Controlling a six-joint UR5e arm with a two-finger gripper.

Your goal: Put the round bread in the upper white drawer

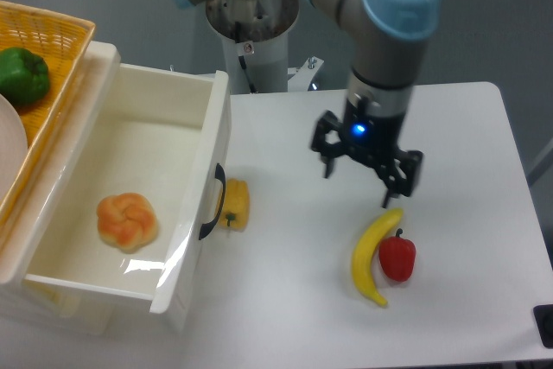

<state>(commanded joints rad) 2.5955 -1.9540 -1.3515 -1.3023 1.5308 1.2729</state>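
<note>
the round bread (127,221) sits knot-up in the upper white drawer (197,181); the gripper (366,171) hangs spread wide, empty.

The round bread (128,221) lies in the upper white drawer (65,285), which stands pulled out at the table's (285,308) left edge. A basket (52,41) holding a pepper (22,75) sits behind and left of the drawer. A small pepper (234,205) rests on the table just beside the drawer's handle (210,202). Toward the table's right front, a banana (372,256) lies touching another pepper (397,257) on its right. The gripper (368,166) hangs over the table just behind the banana.
</note>
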